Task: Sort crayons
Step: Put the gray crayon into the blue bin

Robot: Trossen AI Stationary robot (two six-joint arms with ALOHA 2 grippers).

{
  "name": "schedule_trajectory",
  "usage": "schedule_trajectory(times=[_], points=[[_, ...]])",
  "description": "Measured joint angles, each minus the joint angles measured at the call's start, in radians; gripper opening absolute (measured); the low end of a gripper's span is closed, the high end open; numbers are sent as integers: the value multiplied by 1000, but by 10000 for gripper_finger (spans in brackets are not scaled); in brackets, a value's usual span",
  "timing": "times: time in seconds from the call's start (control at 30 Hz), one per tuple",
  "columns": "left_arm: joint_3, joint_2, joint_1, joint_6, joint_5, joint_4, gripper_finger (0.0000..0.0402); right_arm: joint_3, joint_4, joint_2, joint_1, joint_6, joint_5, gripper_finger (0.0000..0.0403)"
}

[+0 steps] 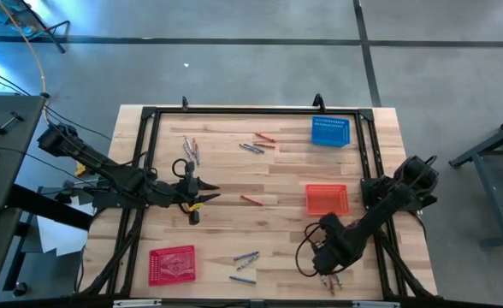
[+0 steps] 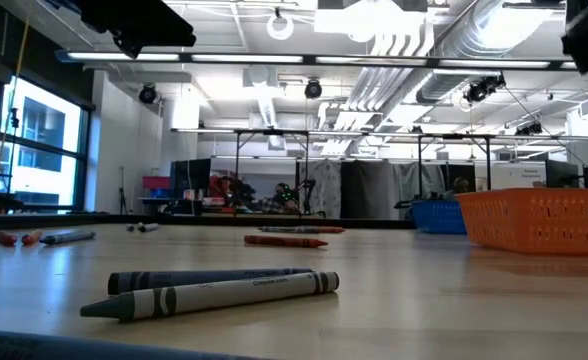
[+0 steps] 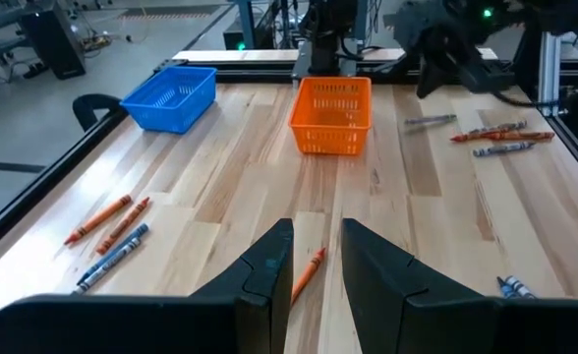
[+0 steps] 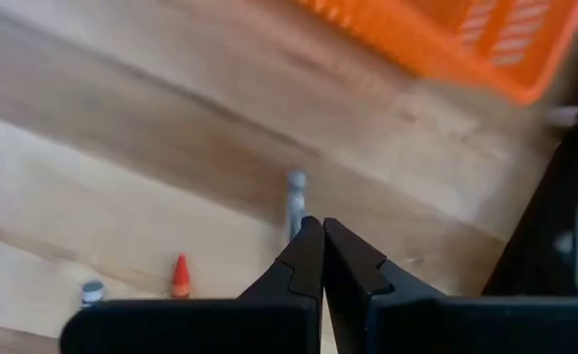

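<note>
Ahead, red crayon (image 3: 308,274) points toward orange basket (image 3: 332,116).

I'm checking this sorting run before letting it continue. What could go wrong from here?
1. The left gripper is partly open, well above the table, with a single orange crayon lying beyond its fingers; coming down off-centre could nudge it away rather than grip it.
2. The right gripper is shut near the table's edge beside several crayons; a sweep might knock them off.
</note>
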Motion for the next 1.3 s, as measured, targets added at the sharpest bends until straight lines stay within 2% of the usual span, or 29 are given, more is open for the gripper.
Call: schedule_trajectory(times=[0.17,0.27,0.43,0.7,0.8,0.9,1.17,1.3], points=[[0,0,0,0,-1,4,76,1,-70,-85,0,41,81,0],[0,0,0,0,-1,4,76,1,-94,-121,-8,55,84,0],[0,0,0,0,-1,4,76,2,-24,-101,-31,16,15,0],[0,0,0,0,0,-6,76,1,-15,5,-33,-75,-137,0],[0,0,0,0,0,-5,76,1,1,29,-33,-120,-159,5],[0,0,0,0,0,-5,76,1,4,42,-33,-167,-158,29],[0,0,0,0,0,-4,76,-23,14,43,-33,-211,-143,128],[0,0,0,0,0,-6,76,-135,151,43,-33,-203,-236,152]])
